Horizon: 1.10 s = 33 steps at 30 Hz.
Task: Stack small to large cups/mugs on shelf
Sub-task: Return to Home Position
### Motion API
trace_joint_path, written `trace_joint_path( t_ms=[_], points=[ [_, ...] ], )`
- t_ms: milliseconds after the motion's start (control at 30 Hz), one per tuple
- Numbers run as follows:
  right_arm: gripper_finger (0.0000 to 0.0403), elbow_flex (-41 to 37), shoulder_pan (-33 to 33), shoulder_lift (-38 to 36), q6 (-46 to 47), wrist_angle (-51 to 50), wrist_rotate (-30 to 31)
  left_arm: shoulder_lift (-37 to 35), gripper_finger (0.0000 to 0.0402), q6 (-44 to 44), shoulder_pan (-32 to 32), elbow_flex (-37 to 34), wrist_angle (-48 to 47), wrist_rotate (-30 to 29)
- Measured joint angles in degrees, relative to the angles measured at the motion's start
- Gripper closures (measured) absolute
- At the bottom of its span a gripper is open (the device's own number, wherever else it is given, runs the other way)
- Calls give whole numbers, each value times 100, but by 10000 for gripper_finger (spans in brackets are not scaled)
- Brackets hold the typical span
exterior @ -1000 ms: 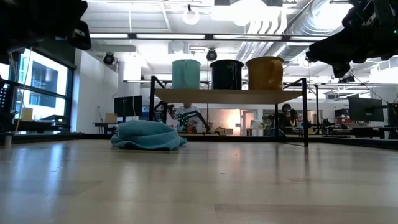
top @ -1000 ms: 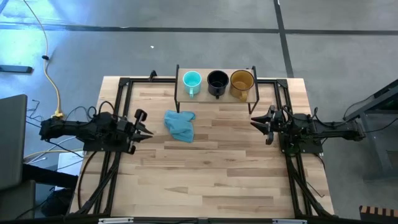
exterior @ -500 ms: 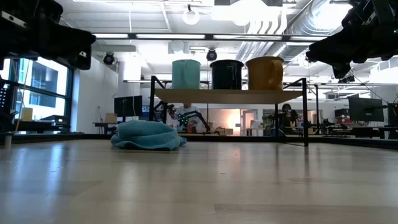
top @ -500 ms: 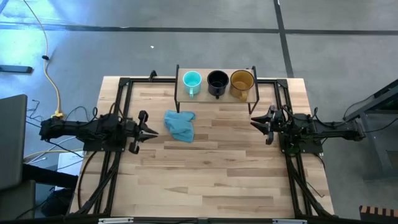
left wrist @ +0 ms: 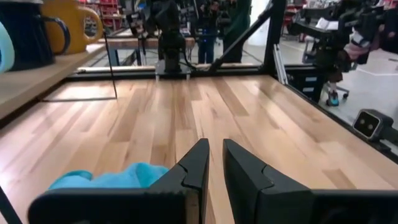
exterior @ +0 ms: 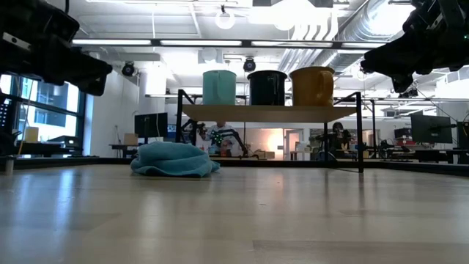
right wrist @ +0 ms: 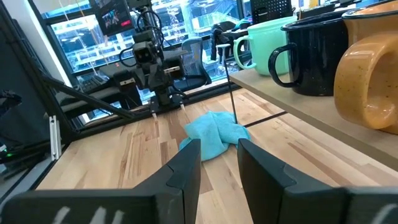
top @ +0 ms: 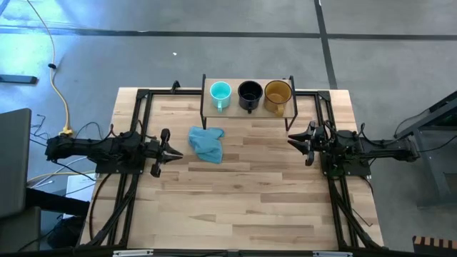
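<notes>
Three mugs stand upright in a row on the shelf (top: 235, 107) at the table's far edge: a turquoise mug (top: 221, 93), a black mug (top: 250, 93) and an amber mug (top: 278, 93). The low view shows the turquoise mug (exterior: 219, 86), the black mug (exterior: 267, 86) and the amber mug (exterior: 312, 86) side by side on the shelf board (exterior: 271, 113). My left gripper (top: 173, 151) hovers over the table's left side, beside a blue-teal cloth, with a narrow gap between its fingers. My right gripper (top: 290, 140) hovers at the right, below the shelf's right leg, open and holding nothing.
A crumpled blue-teal cloth (top: 207, 143) lies on the tabletop in front of the shelf's left end, just right of my left gripper. Black frame rails (top: 136, 114) run along both table sides. Bare wooden tabletop (top: 243, 200) fills the near half.
My left gripper has turned about its wrist, moved a little toward the table's right, closer to the cloth, and come down somewhat. The right arm, the mugs and the cloth have stayed where they were.
</notes>
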Motion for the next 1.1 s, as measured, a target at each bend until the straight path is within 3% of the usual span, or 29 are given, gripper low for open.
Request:
trace_joint_path(
  t_ms=[367, 567, 867, 1100],
  points=[
    [307, -1, 0, 0, -17, -337, -126, 0, 364, -102, 0, 0, -99, 57],
    [307, -1, 0, 0, -32, -737, -223, 0, 364, -146, 0, 0, -154, -312],
    [307, -3, 0, 0, -877, -452, -220, 0, 364, -146, 0, 0, -181, -387],
    [310, -3, 2, 0, -1428, -63, -905, 0, 364, -146, 0, 0, -181, -387]
  ],
)
